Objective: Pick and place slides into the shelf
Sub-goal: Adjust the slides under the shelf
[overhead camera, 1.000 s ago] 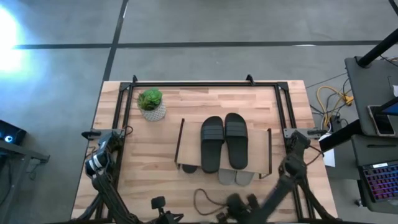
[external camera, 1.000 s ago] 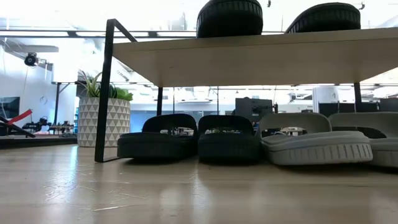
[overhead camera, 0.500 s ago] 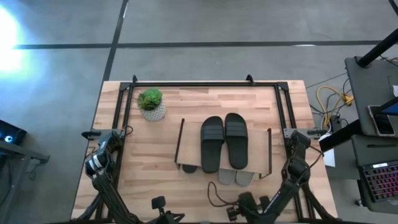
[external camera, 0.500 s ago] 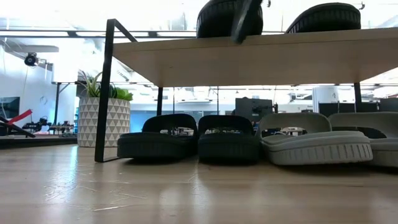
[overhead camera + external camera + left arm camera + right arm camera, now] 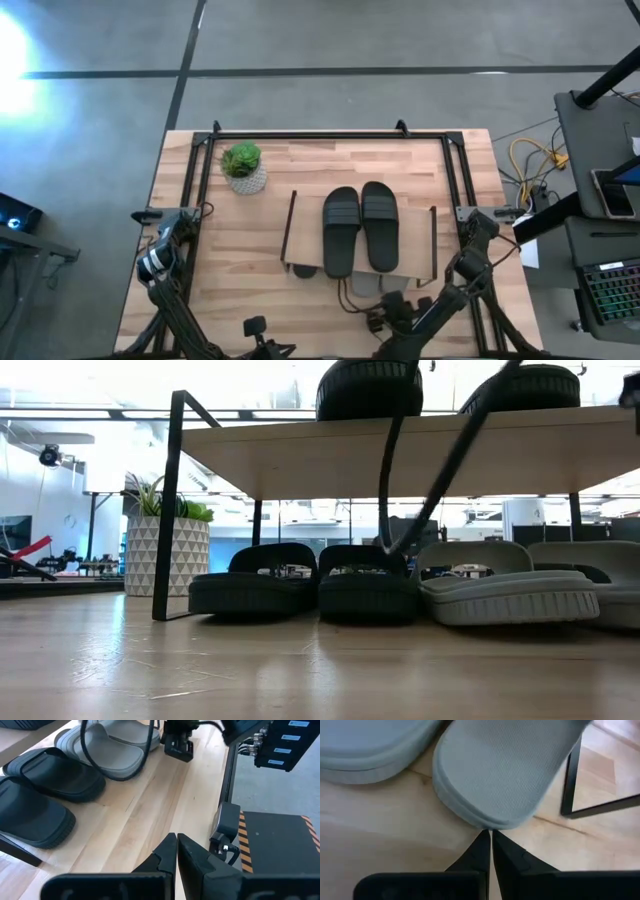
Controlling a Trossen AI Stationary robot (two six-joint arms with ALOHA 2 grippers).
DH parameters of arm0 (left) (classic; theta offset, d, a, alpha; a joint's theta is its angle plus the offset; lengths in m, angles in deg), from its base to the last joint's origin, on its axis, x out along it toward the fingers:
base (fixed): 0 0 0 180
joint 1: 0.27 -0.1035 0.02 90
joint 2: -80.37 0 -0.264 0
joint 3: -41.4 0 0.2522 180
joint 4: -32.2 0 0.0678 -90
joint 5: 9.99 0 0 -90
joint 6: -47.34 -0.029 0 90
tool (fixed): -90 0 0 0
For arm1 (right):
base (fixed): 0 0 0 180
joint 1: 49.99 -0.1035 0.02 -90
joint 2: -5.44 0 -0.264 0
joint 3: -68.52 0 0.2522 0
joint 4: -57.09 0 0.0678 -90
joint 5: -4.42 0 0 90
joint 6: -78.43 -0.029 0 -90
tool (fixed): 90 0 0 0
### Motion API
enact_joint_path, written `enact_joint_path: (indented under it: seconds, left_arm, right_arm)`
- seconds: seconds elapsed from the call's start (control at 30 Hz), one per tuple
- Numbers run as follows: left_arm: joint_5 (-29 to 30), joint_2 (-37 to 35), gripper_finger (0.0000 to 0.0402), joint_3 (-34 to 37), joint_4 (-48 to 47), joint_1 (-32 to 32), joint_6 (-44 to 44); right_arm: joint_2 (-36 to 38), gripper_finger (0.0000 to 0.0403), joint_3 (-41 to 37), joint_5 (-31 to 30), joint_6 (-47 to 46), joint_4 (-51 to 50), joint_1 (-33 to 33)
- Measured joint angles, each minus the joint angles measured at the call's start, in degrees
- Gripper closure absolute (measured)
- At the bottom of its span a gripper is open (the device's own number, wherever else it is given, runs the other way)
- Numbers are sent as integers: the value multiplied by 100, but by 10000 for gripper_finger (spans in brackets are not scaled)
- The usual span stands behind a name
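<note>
— Two pinched fingers, that's all the right gripper (image 5: 487,851) shows: clenched on nothing, tips just short of the rounded end of a light grey slide (image 5: 505,770).

— Is it touching it?

— From the wrist view I'd say nearly, but I can't tell contact for sure. From above, the gripper sits low at the near edge of the table (image 5: 250,250), right in front of the shelf (image 5: 300,225).

— And the sandal itself?

— On the tabletop under the plank, beside its grey partner (image 5: 505,595), near the black side frame. Two dark slides (image 5: 300,592) sit next to them down there, and another dark pair (image 5: 360,228) lies on top of the plank.

— So all six are in?

— Looks that way to me. My guess is this is a tidying step, nudging the last grey one further under with shut fingers.

— What would the next move need?

— A gentle, straight push along the sandal's length, I'd think, keeping clear of that thin frame leg and the cable trailing off the arm. Push off-centre and the slide could swivel into its neighbour.

— And the other arm?

— The left gripper (image 5: 176,851) waits at the table's near left, fingers also closed, holding nothing.
</note>
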State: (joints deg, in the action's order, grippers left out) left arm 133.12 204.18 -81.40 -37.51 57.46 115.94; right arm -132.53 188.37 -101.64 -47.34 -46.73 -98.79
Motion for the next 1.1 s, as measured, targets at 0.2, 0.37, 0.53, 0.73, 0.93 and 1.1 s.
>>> enact_joint_path:
  seconds: [0.2, 0.37, 0.53, 0.73, 0.93, 1.1]
  left_arm:
    - [0, 0, 402, 18, -6, 0, -35]
    - [-9, 0, 402, 74, -12, 0, -33]
    - [-20, 0, 402, 83, -9, -2, -39]
    - [-28, 0, 402, 83, -8, 0, -39]
    - [-35, 0, 402, 83, 36, 0, -10]
    - [-34, 1, 402, 83, 104, -2, -36]
  right_arm:
    - [44, 392, -390, 152, 23, 5, -4]
    - [57, 392, -359, 158, -2, -25, -31]
    - [70, 392, 119, -348, -10, 6, -218]
    - [81, 392, 1062, -926, -259, 6, -593]
    - [96, 392, 2109, -716, -300, 108, -1279]
    - [98, 392, 2377, 406, -581, 8, -1838]
